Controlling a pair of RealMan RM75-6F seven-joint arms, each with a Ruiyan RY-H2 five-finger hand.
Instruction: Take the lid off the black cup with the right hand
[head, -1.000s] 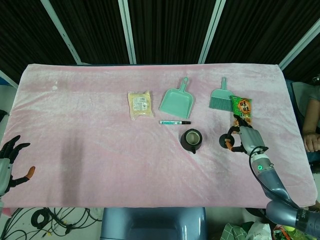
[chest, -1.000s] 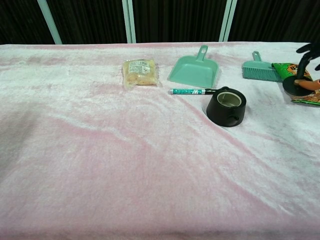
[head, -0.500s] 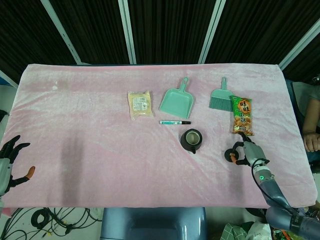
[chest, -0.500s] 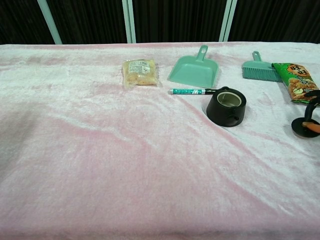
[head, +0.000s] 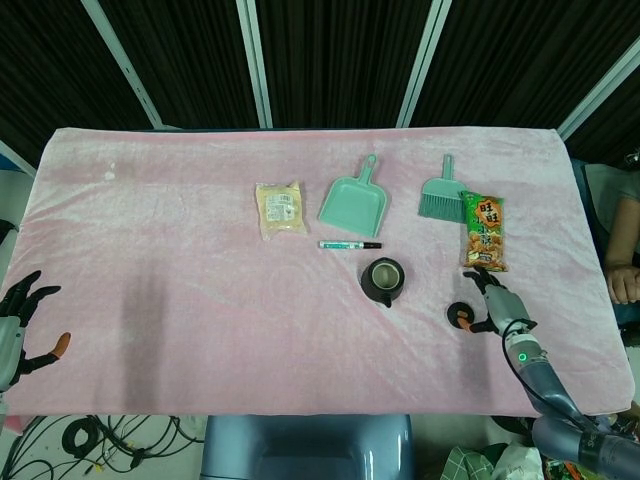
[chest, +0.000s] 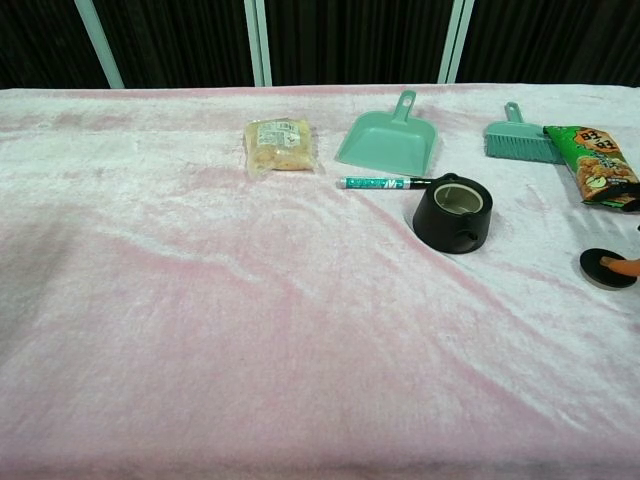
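While the lid (head: 460, 314) lies flat on the pink cloth, well right of the uncovered black cup (head: 383, 280), the right hand (head: 496, 307) is open with only its thumb tip at it, not gripping.

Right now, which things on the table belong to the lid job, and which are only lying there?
Belong to the job: black cup, open; lid on the cloth; right hand at the lid.

Only lying there: dustpan, brush, marker, snack bag, yellow packet.
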